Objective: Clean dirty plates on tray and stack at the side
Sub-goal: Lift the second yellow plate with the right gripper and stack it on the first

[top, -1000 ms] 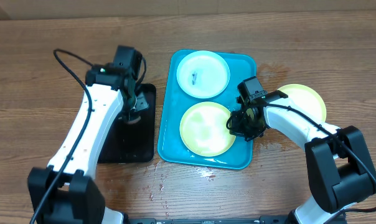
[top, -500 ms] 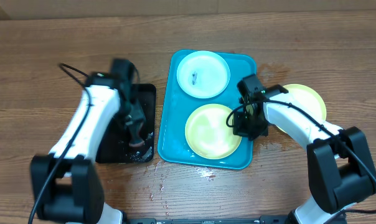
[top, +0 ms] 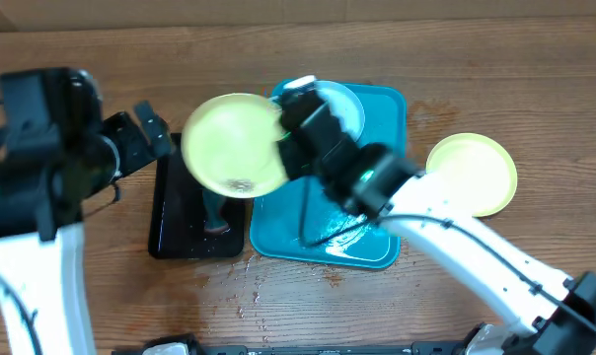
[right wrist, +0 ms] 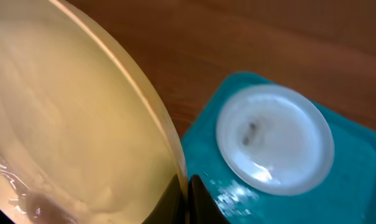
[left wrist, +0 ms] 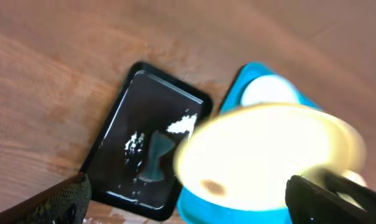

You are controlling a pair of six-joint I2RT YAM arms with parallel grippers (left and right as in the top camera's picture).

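A brown wooden table (top: 71, 59) carries everything, with wet specks near its front edge. The right pincer (right wrist: 183, 198) is clenched on the rim of one pale yellow-green round plastic plate (top: 234, 146). It holds the plate up in the air and tilted, above the small black rectangular tray (top: 175, 229), just left of the large turquoise rectangular plastic tray (top: 382, 247). The left pincer (top: 145, 133) hangs close beside that plate, its fingers spread wide and empty.

A pale blue-white round plate (right wrist: 275, 140) with a dark smear lies in the turquoise tray. A second yellow-green plate (top: 473, 173) sits on the table to the right.

The grip takes only the edge, and the lifted plate looks wet with a dark spot low on its face. It may therefore slip or swing out and drop onto the black tray. Dirty water could also drip onto the table. If the left pincer closes in carelessly, it might knock the plate loose.
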